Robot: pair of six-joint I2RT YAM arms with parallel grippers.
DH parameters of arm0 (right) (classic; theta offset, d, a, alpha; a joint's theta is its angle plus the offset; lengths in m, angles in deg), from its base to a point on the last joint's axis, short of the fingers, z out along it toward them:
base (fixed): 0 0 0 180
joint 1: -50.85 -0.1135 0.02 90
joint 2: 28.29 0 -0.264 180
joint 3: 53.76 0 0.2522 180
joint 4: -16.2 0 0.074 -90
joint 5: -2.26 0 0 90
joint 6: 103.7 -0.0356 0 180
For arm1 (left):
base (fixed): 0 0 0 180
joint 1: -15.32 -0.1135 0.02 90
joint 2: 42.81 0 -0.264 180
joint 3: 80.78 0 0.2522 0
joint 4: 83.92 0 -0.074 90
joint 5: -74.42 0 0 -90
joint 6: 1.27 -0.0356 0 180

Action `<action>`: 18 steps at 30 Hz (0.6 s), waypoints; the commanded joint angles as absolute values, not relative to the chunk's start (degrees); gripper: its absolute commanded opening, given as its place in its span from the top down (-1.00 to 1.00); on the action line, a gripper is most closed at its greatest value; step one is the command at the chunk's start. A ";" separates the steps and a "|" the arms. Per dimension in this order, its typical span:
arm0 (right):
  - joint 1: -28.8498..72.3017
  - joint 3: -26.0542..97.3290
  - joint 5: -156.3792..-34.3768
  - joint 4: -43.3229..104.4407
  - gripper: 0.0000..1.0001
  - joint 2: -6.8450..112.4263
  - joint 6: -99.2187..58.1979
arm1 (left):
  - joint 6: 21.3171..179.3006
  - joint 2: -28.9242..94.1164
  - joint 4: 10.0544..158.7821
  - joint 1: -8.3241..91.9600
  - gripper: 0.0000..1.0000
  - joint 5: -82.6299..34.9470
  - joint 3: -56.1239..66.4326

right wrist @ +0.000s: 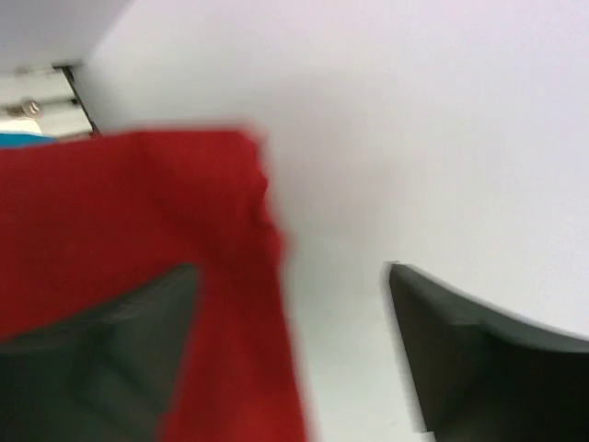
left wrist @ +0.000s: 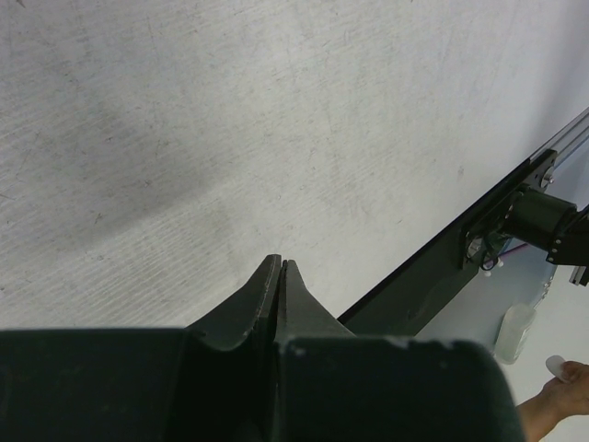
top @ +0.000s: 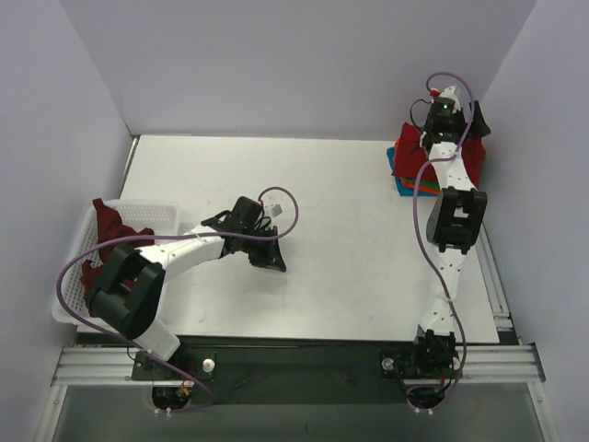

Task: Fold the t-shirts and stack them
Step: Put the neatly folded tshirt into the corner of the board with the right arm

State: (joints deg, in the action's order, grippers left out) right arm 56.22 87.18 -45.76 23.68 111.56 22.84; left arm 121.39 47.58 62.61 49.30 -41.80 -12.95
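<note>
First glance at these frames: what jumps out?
The red shirt tops a stack in the far right corner, with the right gripper open at its edge. At the left edge, a maroon shirt lies in the white basket. The left gripper hangs shut over the middle of the table, holding nothing.

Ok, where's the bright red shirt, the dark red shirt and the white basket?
bright red shirt [top: 404, 149]: top view, the cloth's left part.
dark red shirt [top: 109, 221]: top view, bunched part in the basket.
white basket [top: 152, 214]: top view, far mesh wall.
</note>
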 commanded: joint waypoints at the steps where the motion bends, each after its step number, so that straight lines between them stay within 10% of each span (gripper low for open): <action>1: 56.39 91.13 -45.29 24.34 -1.00 112.51 18.40 | 121.34 48.16 64.91 49.42 1.00 -43.53 -12.52; 18: 39.81 63.30 -43.88 29.79 -1.00 86.08 -2.59 | 121.07 41.66 62.19 46.35 0.97 -38.61 -9.89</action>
State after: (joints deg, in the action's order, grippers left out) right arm 44.87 68.47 -45.63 28.97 96.20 6.42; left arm 121.44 45.63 62.04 47.77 -40.68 -12.51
